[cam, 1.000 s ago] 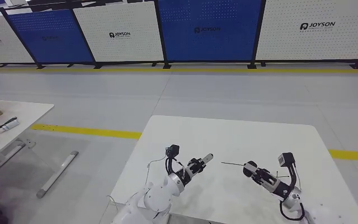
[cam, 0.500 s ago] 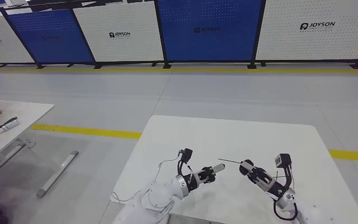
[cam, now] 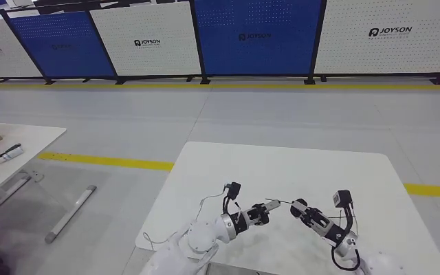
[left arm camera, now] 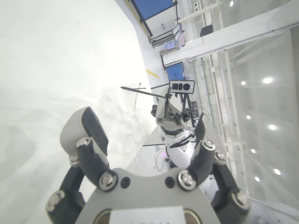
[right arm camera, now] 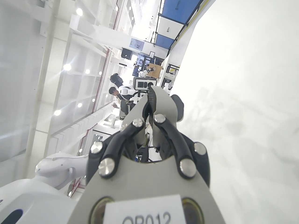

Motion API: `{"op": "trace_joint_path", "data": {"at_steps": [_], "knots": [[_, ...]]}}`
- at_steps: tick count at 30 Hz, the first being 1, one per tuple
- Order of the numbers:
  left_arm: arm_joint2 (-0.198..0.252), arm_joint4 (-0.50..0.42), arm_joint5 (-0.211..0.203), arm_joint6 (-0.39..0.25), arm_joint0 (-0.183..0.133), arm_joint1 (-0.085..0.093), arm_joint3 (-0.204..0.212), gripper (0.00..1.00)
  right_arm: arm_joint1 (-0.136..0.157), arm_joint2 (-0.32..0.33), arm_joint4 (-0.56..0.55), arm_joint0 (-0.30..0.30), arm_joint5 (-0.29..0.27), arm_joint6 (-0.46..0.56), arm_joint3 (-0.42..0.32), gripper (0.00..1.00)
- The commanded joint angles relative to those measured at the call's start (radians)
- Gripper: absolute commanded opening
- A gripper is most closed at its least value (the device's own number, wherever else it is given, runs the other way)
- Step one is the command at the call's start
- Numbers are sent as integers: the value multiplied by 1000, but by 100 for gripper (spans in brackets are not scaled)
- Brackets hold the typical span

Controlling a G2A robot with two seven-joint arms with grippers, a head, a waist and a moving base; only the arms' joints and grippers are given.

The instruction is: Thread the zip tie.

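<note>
Where the arms stand: both lean in over the near half of the white table (cam: 289, 165), their tips almost meeting above its middle.
Left arm pose: it comes in from 7 o'clock, forearm low, and the wrist aims toward 3 o'clock.
Left gripper (cam: 273, 204): the fingers are spread wide with nothing between the pads, and the opening faces the other arm's tip.
Right arm pose: it comes in from 5 o'clock and its wrist is turned toward 9 o'clock.
Right gripper (cam: 298, 205): the fingers are pressed together and pinch the zip tie near one end.
Zip tie (left arm camera: 142, 92): a thin black strip held clear of the table. It juts from the right gripper toward 9 o'clock, roughly level.
Free tip: it is just beside the left gripper's fingertips. From the left wrist it looks to be beyond the open fingers, not between them. Whether it touches one of them cannot be told.
</note>
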Motion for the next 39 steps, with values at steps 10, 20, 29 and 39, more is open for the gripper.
{"op": "trace_joint_path", "data": {"at_steps": [10, 20, 29, 39], "knots": [[34, -194, 13, 25, -93, -27, 122, 100, 0, 0, 0, 0, 0, 0, 0, 0], [70, -175, -5, 19, -95, -33, 129, 100, -15, -16, -42, -3, 16, -66, -11, 0], [70, -175, -5, 19, -95, -33, 129, 100, -15, -16, -42, -3, 16, -66, -11, 0], [68, -187, -19, 21, -94, -33, 136, 23, -15, -16, -42, -3, 16, -66, -11, 0]]}}
